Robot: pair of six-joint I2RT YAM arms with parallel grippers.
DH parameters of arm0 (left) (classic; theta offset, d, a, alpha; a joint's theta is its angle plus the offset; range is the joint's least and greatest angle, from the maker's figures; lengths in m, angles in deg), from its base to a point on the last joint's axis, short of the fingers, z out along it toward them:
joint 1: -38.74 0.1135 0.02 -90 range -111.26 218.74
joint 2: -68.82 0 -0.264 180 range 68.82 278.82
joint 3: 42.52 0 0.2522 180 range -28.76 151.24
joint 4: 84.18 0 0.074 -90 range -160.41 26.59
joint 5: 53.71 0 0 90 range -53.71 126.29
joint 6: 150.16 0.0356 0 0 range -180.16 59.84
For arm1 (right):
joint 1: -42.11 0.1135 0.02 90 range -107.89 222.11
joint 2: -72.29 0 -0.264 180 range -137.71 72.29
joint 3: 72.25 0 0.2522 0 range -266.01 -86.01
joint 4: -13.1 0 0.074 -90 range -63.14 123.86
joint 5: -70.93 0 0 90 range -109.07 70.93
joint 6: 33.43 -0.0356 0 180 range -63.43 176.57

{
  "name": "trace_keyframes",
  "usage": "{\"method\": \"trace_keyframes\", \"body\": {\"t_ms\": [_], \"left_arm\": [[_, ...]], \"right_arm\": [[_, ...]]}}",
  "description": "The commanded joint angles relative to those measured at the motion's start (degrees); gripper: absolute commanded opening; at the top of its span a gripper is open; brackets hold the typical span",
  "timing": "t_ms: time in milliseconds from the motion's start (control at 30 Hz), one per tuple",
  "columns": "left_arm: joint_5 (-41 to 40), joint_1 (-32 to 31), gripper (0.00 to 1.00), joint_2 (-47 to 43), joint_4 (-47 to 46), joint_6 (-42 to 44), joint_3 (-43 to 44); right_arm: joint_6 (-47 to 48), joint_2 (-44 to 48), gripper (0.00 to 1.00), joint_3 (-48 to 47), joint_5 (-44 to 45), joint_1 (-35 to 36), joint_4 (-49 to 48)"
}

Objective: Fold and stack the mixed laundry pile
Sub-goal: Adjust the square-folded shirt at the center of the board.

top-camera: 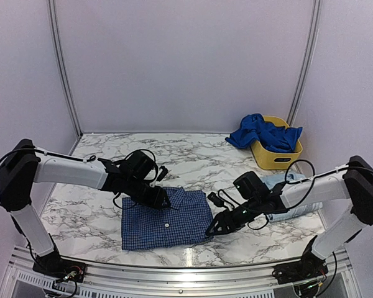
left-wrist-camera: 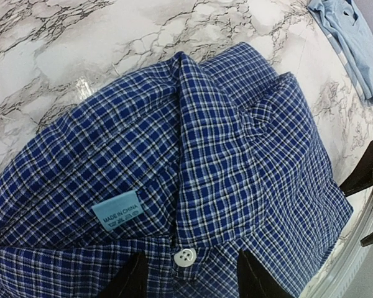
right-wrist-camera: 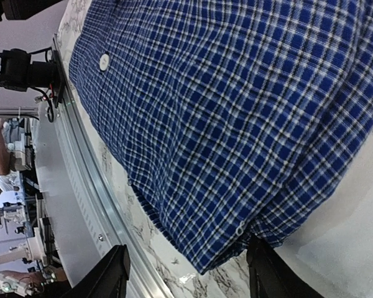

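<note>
From above, the navy-and-white check shirt lay flat near the table's near edge, collar toward the far edge. The left pincer sat over its collar and the right pincer at its near-right corner. The pale T-shirt lay by the right edge under the right arm. The yellow basket, with the royal-blue piece draped over it, stood in the far-right corner, clear of both arms.

In the left wrist view, that pincer stood open, its fingers straddling the collar button.

In the right wrist view, the other pincer was likewise open, with the shirt's corner between its fingers.
</note>
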Motion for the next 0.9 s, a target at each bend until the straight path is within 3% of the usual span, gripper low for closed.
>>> {"method": "trace_keyframes", "body": {"t_ms": [0, 67, 133, 267, 300, 433, 600, 633, 700, 733, 867], "left_arm": [[-1.7, 0.0, 0.51, 2.9, 2.0, 1.1, 1.7], [-2.5, 0.0, 0.51, 4.1, 2.0, 1.1, 1.9], [-3.6, 0.3, 0.51, 5.1, 2.1, 0.9, 2.2], [-4.8, 2.3, 0.46, 6.5, 1.7, -0.4, 2.7], [-5.0, 2.9, 0.45, 6.9, 1.6, -0.4, 3.1], [-4.9, 6.2, 0.4, 9.7, 1.7, 0.9, 7.0], [-1.5, 9.3, 0.4, 11.4, 2.4, 2.6, 11.7], [-0.3, 9.5, 0.44, 10.7, 2.6, 3.2, 11.9], [2.3, 9.6, 0.54, 7.9, 2.6, 3.6, 11.1], [3.5, 9.9, 0.58, 5.6, 2.9, 3.7, 9.8], [4.5, 13.7, 0.64, -4.9, 3.5, 1.9, 2.4]], "right_arm": [[5.1, -2.8, 0.61, -3.5, 3.4, 1.5, -1.3], [5.8, -3.7, 0.61, -3.8, 3.1, 1.7, -1.5], [6.4, -4.4, 0.54, -4.3, 2.0, 2.2, -1.3], [6.1, -4.6, 0.04, -5.9, -2.2, 2.3, 2.4], [5.8, -4.1, 0.0, -6.9, -2.4, 2.3, 4.7], [1.8, -3.3, 0.0, -8.5, -4.4, 1.3, 10.3], [-3.6, -8.0, 0.0, -5.6, -8.5, 0.6, 7.6], [-3.4, -9.0, 0.05, -6.5, -8.6, 0.5, 8.8], [-2.4, -8.5, 0.3, -8.8, -8.2, 0.4, 11.2], [-1.8, -6.8, 0.36, -10.1, -7.2, 0.2, 12.7], [0.1, 0.5, 0.4, -14.2, -4.7, -4.5, 15.6]]}}
